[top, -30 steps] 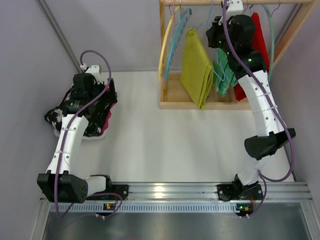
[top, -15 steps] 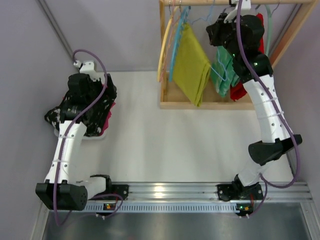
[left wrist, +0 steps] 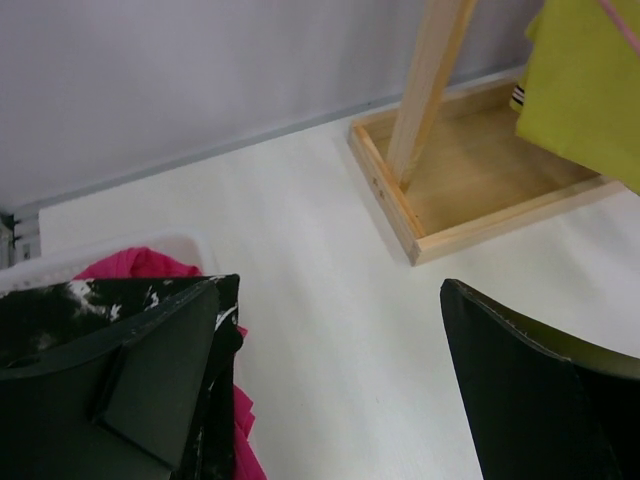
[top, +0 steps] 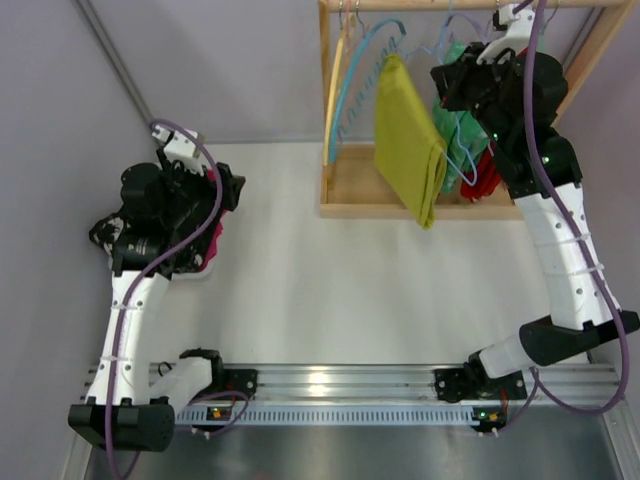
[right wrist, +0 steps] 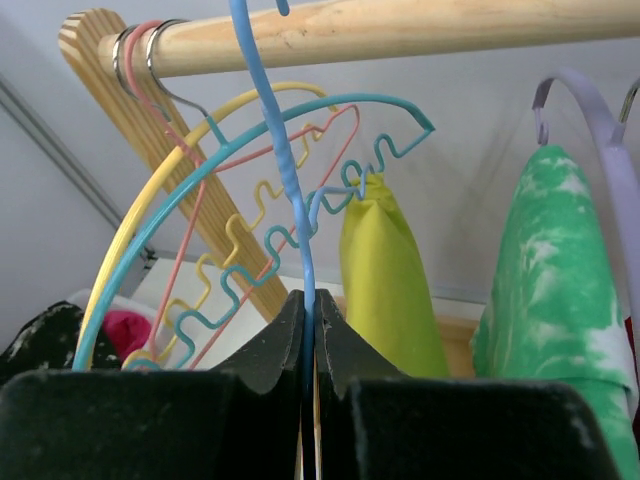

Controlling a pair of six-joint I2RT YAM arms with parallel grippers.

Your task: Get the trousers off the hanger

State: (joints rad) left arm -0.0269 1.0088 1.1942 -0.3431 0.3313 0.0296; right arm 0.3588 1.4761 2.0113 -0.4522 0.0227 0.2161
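Mustard-yellow trousers [top: 408, 140] hang folded from the wooden rail [right wrist: 400, 30], at 1 o'clock of the table [top: 300, 280] in the top view. The hem hangs over the front edge of the rack's base tray [top: 350, 190]. Green mottled trousers [right wrist: 550, 270] hang just beside them at their 3 o'clock. Red trousers [top: 487, 178] are behind those, mostly hidden by the right arm.

The right arm rises from 5 o'clock, elbow out at 4, wrist up at the rail. Right gripper [right wrist: 308, 310] is pinched tight on a blue hanger wire [right wrist: 290, 180]. Can't tell which garment that hanger carries. A yellow hanger [right wrist: 150, 220] and a teal wavy hanger [right wrist: 330, 105] hang bare at 11 o'clock.

The left arm runs from 7 o'clock up to 9, with the left gripper [left wrist: 338, 290] spread wide and holding nothing, above a white basket [left wrist: 100, 260]. The basket holds pink cloth [left wrist: 140, 265] and a black white-flecked garment [top: 108, 230]. The arm covers most of it, and the base tray's contents are cut off.
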